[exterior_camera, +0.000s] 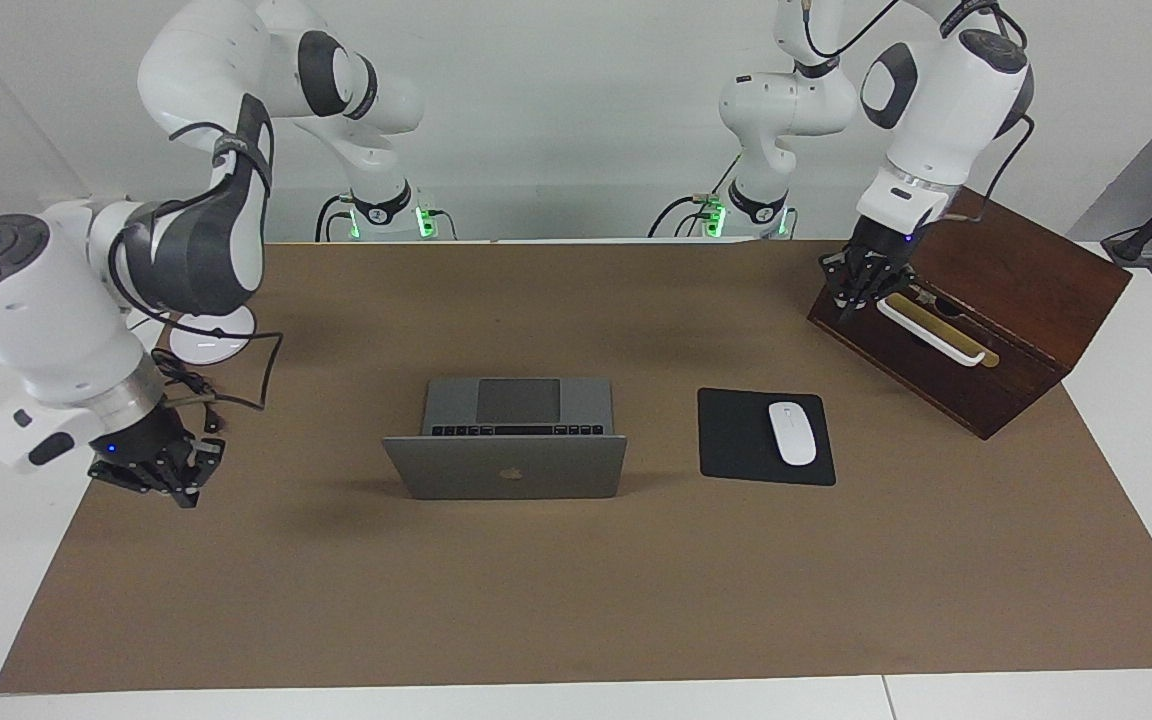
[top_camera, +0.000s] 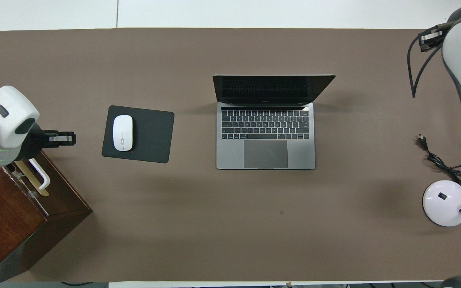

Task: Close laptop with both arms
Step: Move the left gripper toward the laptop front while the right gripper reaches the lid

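The silver-grey laptop (exterior_camera: pixel 506 470) (top_camera: pixel 265 136) stands open in the middle of the brown mat, its lid upright with the apple logo on the back. Neither gripper touches it. My right gripper (exterior_camera: pixel 161 470) hangs well above the mat toward the right arm's end of the table, about level with the lid and well apart from it, shut and holding nothing. My left gripper (exterior_camera: pixel 851 290) (top_camera: pixel 60 139) is over the corner of the wooden box (exterior_camera: pixel 996 300) by the end of its white handle (exterior_camera: pixel 931 330), also shut and holding nothing.
A white mouse (exterior_camera: pixel 792 432) (top_camera: pixel 122 133) lies on a black mouse pad (exterior_camera: pixel 736 435) between the laptop and the box. A white round lamp base (exterior_camera: pixel 201 345) (top_camera: pixel 445 202) and a black cable with a plug (top_camera: pixel 434 158) sit at the right arm's end.
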